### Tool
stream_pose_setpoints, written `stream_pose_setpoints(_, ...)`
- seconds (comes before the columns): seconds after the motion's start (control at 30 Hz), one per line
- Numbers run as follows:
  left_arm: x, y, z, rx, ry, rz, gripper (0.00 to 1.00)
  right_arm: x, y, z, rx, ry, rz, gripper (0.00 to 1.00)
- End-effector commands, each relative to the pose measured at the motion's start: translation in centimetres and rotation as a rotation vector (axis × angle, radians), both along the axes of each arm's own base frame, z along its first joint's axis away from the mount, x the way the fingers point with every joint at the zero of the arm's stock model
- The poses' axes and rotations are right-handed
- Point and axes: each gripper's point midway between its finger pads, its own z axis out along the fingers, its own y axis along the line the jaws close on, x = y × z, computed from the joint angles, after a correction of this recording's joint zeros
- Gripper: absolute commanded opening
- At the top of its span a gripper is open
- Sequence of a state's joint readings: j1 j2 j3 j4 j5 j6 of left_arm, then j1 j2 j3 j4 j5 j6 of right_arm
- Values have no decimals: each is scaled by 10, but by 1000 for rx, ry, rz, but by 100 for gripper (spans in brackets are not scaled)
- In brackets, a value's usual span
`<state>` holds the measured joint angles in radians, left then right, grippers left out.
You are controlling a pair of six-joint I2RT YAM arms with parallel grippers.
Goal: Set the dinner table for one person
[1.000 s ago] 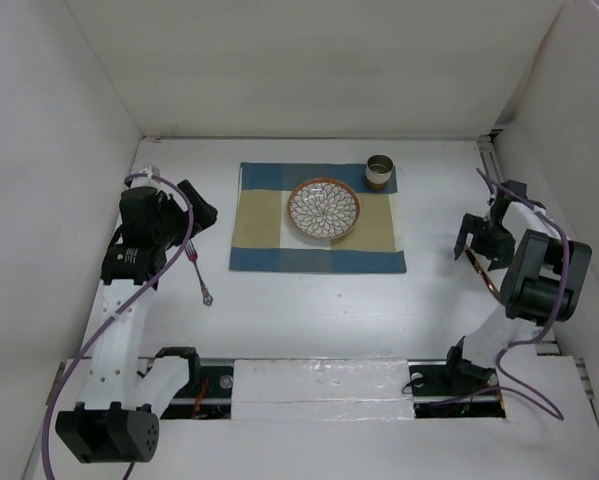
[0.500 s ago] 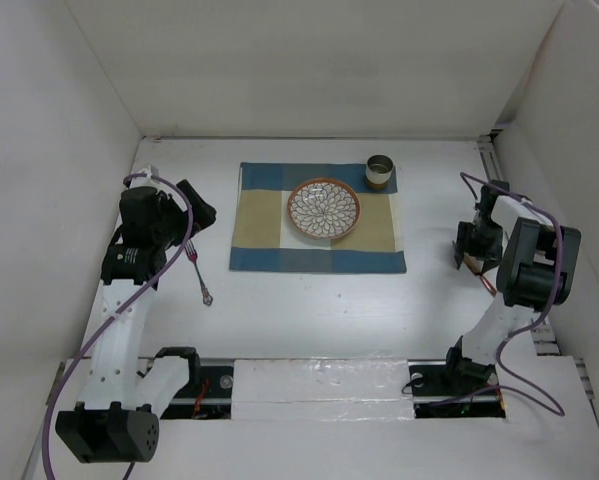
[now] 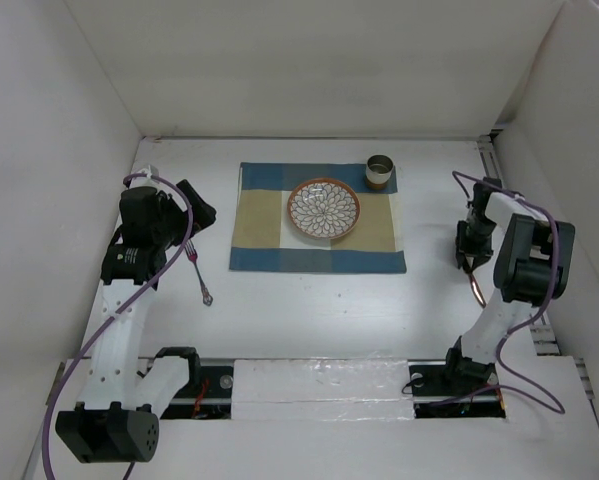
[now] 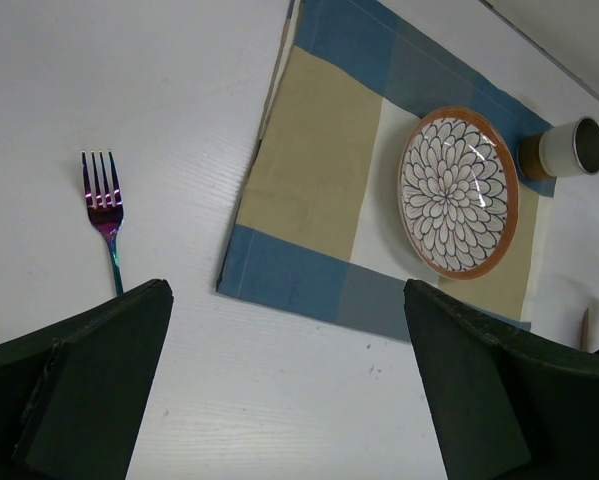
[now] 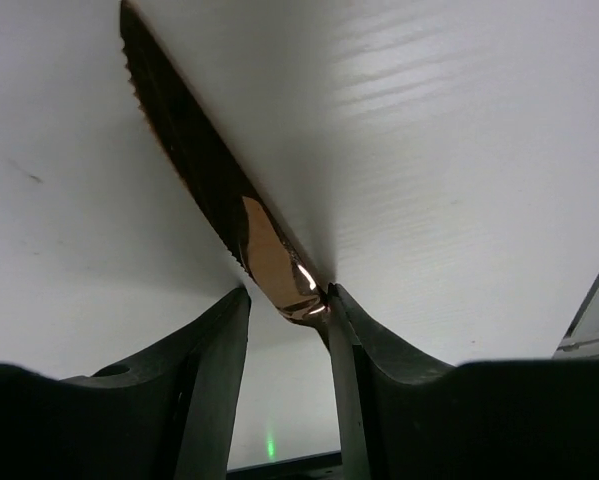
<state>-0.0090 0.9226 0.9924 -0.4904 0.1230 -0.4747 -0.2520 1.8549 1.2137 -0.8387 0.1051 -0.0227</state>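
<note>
Lying on the dinner table (image 3: pixel 309 310), a knife (image 5: pixel 219 205) sits between the right gripper (image 5: pixel 284 310) jaws.

A robot test cell in a lab: a plain white bench (image 3: pixel 309 310) boxed in by white panels (image 3: pixel 309 60), two arms bolted along its near edge, purple cables (image 3: pixel 74 375) trailing.

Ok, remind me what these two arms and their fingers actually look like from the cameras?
Both arms are built alike: white link segments with black joint housings and black bases at the near edge. A purple cable loops along the left arm and another along the right arm. The left gripper and the right gripper have dark, matte, wedge-shaped fingers. I see no readable markings.
</note>
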Motion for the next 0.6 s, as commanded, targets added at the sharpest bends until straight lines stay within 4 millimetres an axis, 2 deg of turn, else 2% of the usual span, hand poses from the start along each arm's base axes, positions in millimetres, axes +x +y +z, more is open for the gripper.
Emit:
stream_pose_setpoints(0.0, 3, 2, 11, 17, -37, 0, 100, 25, 23, -18, 64, -53, 25, 43)
stream_pose_setpoints(0.13, 3, 2, 11, 17, -37, 0, 100, 62, 36, -5, 78, -145, 30, 43)
stream_pose_setpoints(0.27, 4, 2, 9, 17, -28, 0, 100, 88, 42, -3, 81, -178, 14, 43)
stream_pose_setpoints(0.33, 4, 2, 9, 17, -28, 0, 100, 92, 49, -6, 75, -166, 25, 43)
stream_pose_setpoints(0.4, 4, 2, 9, 17, -28, 0, 100, 89, 49, -9, 79, -149, 15, 51)
stream_pose_setpoints(0.47, 6, 2, 6, 17, -19, 0, 100, 86, 53, -12, 80, -137, 33, 69)
stream_pose_setpoints(0.57, 6, 2, 6, 17, -19, 0, 100, 79, 53, 1, 74, -168, 45, 80)
